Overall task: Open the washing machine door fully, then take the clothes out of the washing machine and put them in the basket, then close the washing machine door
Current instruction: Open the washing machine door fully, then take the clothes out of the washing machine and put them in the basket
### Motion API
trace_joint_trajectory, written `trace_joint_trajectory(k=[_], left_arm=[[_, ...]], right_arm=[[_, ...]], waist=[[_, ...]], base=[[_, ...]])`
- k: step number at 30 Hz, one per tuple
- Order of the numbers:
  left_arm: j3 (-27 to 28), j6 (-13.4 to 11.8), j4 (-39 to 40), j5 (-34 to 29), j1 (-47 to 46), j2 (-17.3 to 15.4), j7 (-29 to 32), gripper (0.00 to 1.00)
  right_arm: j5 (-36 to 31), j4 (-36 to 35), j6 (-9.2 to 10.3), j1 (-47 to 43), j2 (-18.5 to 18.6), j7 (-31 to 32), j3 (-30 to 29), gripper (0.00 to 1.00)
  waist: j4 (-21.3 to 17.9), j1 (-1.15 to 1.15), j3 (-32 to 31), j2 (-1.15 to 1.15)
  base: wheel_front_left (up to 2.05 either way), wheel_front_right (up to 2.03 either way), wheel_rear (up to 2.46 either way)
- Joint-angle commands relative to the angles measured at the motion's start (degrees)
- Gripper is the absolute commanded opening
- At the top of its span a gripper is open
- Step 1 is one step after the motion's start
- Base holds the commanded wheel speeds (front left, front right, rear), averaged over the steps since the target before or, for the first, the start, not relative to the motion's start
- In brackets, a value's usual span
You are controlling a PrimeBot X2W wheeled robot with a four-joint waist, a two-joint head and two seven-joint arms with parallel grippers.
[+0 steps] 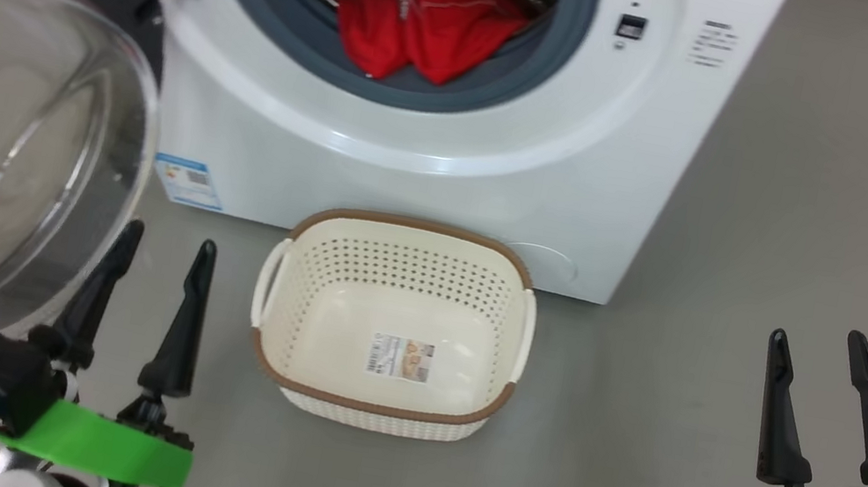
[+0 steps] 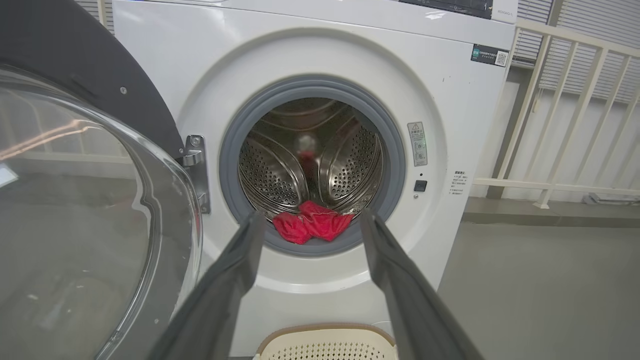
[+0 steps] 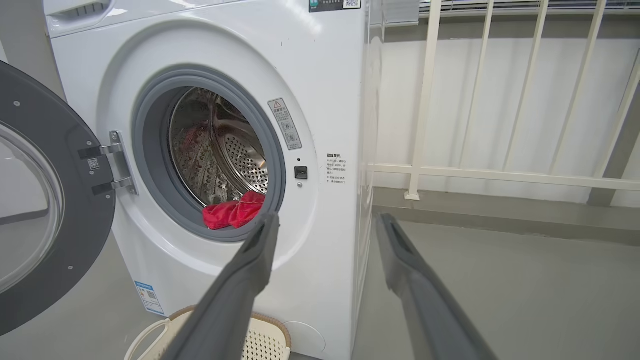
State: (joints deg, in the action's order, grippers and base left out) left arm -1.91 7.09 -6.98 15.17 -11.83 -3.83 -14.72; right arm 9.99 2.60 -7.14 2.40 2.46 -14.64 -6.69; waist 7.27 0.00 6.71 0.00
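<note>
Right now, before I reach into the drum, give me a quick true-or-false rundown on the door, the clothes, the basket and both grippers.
1. The washing machine door is swung open. True.
2. The red clothes are in the basket. False: they lie in the washing machine, draped over its grey rubber ring; the basket holds no clothes.
3. The left gripper is shut on a garment. False: it is open and holds nothing.
4. The basket stands on the floor, right in front of the washing machine. True.
5. The right gripper is open and holds nothing. True.
</note>
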Motion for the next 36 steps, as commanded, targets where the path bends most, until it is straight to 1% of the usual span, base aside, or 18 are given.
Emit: trace_joint_trajectory(k=[1, 7, 14, 19, 24, 36], left_arm=[[1.39, 0.18, 1.13, -0.73, 0.43, -1.96, -0.28, 1.0], [1.49, 0.19, 0.85, -1.04, 2.21, -2.2, -0.28, 1.0], [2.94, -0.86, 0.52, -0.98, 5.64, -1.56, -0.28, 1.0], [3.14, -1.62, 0.17, -0.73, 7.68, -0.74, -0.28, 1.0], [3.14, -1.91, 0.08, -0.21, 9.21, -0.1, -0.28, 1.0], [2.22, -1.05, 0.76, -1.38, 11.2, 0.12, -0.28, 1.0]], right_arm=[[-0.42, -2.41, -0.35, -0.37, 0.42, -0.35, 1.69, 1.0], [-0.6, -3.89, -0.35, -2.05, 0.42, -0.35, 2.05, 1.0], [0.75, -4.01, -0.35, -4.13, 0.42, -0.36, 1.45, 1.0], [1.05, -3.77, -0.35, -6.23, 0.42, -0.36, 1.58, 1.0], [1.31, -3.83, -0.35, -7.36, 0.42, -0.36, 1.52, 1.0], [1.14, -3.32, -0.35, -8.62, 0.42, -0.36, 1.12, 1.0]], waist=[[-3.31, 0.0, -0.42, 0.0], [-5.8, 0.0, -0.96, 0.0], [-7.91, 0.0, -2.95, 0.0], [-8.12, 0.0, -5.21, 0.0], [-8.36, 0.0, -6.22, 0.0], [-8.55, 0.0, -7.73, 0.0]], base=[[0.0, 0.0, 0.0], [0.0, 0.0, 0.0], [0.0, 0.0, 0.0], [0.0, 0.0, 0.0], [0.0, 0.0, 0.0], [0.0, 0.0, 0.0]])
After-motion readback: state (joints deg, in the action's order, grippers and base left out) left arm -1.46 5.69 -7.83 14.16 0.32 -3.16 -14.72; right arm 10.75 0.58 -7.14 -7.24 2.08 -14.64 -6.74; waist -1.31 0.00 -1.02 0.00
